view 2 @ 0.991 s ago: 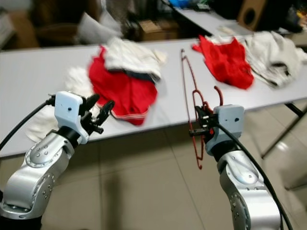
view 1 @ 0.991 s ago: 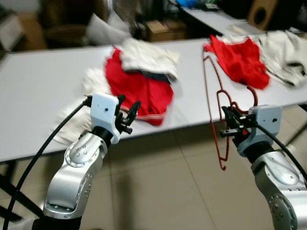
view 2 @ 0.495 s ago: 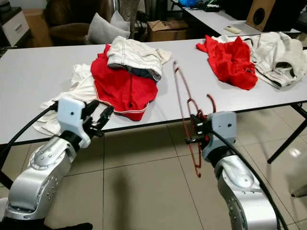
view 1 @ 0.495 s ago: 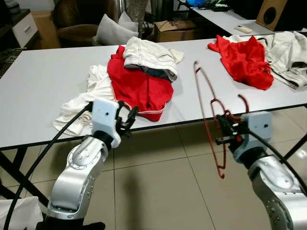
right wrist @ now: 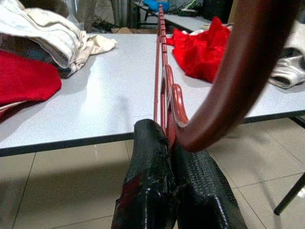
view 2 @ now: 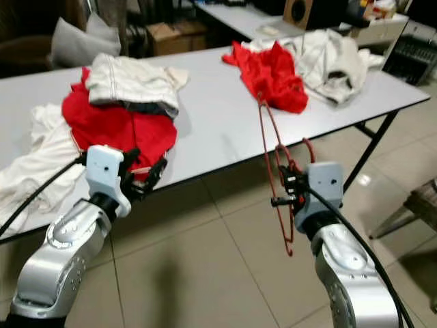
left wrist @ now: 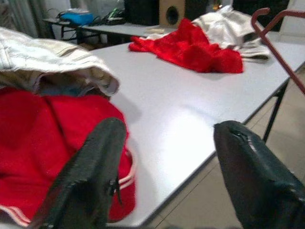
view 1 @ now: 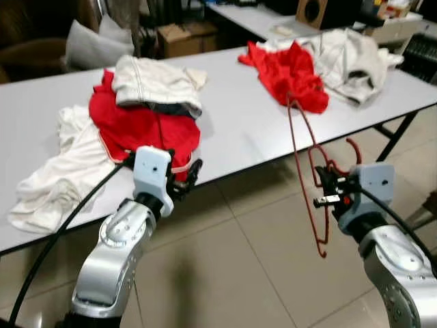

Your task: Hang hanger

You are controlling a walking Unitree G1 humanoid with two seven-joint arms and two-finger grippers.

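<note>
A dark red hanger (view 1: 305,179) stands on edge in front of the white table (view 1: 239,130), over the tiled floor. My right gripper (view 1: 326,184) is shut on the hanger near its hook (right wrist: 248,81), fingers (right wrist: 190,186) pressed together around the bar. My left gripper (view 1: 188,174) is open and holds nothing, hovering at the table's near edge by a red garment (view 1: 140,130). The two black fingers (left wrist: 86,181) stand wide apart, with the table and the red garment (left wrist: 43,133) beyond them.
A pile of clothes lies on the table: a cream garment (view 1: 156,83) on the red one, a white cloth (view 1: 58,167) at the left, another red garment (view 1: 290,72) and a pale one (view 1: 345,55) at the right. A table leg (view 1: 395,133), a box (view 1: 183,35) and a second table (view 1: 256,17) stand behind.
The camera has swung, so the table and clothes sit further left in view. My right gripper still holds the hanger and my left stays open.
</note>
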